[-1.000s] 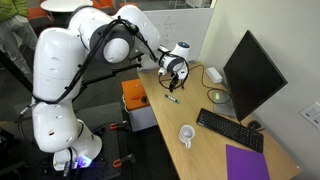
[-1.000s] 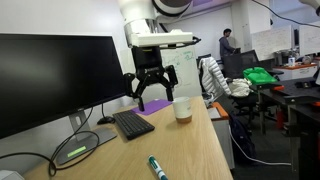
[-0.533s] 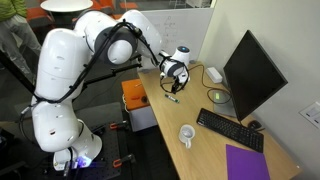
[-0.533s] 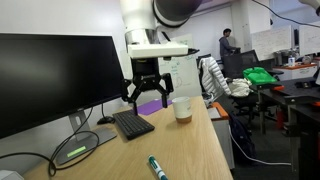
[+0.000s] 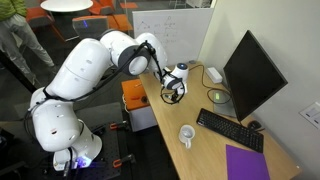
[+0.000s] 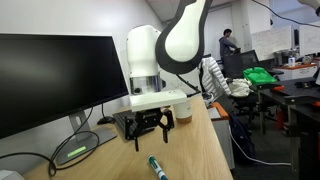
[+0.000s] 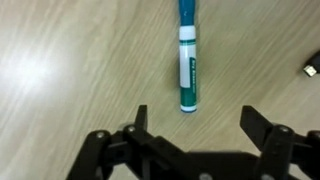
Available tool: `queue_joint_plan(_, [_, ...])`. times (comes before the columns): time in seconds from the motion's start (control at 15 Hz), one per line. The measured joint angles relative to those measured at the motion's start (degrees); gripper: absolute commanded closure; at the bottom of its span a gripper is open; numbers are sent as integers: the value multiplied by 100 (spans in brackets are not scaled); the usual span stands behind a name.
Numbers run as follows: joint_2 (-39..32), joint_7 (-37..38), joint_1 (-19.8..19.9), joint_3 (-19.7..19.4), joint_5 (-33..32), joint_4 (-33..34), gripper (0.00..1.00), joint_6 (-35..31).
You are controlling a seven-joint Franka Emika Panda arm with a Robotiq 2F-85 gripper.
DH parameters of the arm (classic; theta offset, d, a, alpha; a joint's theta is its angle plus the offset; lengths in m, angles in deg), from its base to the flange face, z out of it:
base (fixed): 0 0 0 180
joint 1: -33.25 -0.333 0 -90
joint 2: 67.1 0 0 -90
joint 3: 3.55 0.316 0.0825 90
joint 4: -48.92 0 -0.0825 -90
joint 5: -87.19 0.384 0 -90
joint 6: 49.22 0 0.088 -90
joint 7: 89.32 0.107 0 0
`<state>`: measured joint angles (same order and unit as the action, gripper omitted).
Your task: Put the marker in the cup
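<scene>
The marker (image 7: 187, 60) is a thin teal-green stick with a white band, lying flat on the wooden desk. It also shows in both exterior views (image 6: 157, 167) (image 5: 172, 98). My gripper (image 7: 200, 125) is open and empty, low over the desk, its two dark fingers (image 7: 140, 115) spread wide. The marker's near end lies just beyond the gap, apart from both fingers. In both exterior views the gripper (image 5: 175, 88) (image 6: 150, 130) hangs just above the marker. The white cup (image 5: 187, 134) with a side handle stands upright farther along the desk, near the keyboard.
A black keyboard (image 5: 230, 130) and a large monitor (image 5: 250, 75) stand past the cup, with a purple sheet (image 5: 247, 162) at the desk's end. A greenish rectangular thing (image 5: 218, 97) lies on the monitor base. A small dark object (image 7: 312, 70) lies right of the marker.
The arm has come down, with only a small shift sideways. The open gripper now hangs low just over the marker. Marker and cup have not moved.
</scene>
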<state>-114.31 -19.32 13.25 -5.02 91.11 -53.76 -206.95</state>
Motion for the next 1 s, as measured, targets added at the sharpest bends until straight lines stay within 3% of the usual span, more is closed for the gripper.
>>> queue_joint_plan(0.27, [-436,9,-214,-137,88,459,4,0])
queue_joint_plan(0.33, [-539,15,-264,-171,107,563,26,1])
queue_joint_plan(0.47, [-722,18,-353,-246,143,739,30,11])
queue_joint_plan(1.0, [-976,18,-514,-406,164,1009,91,45])
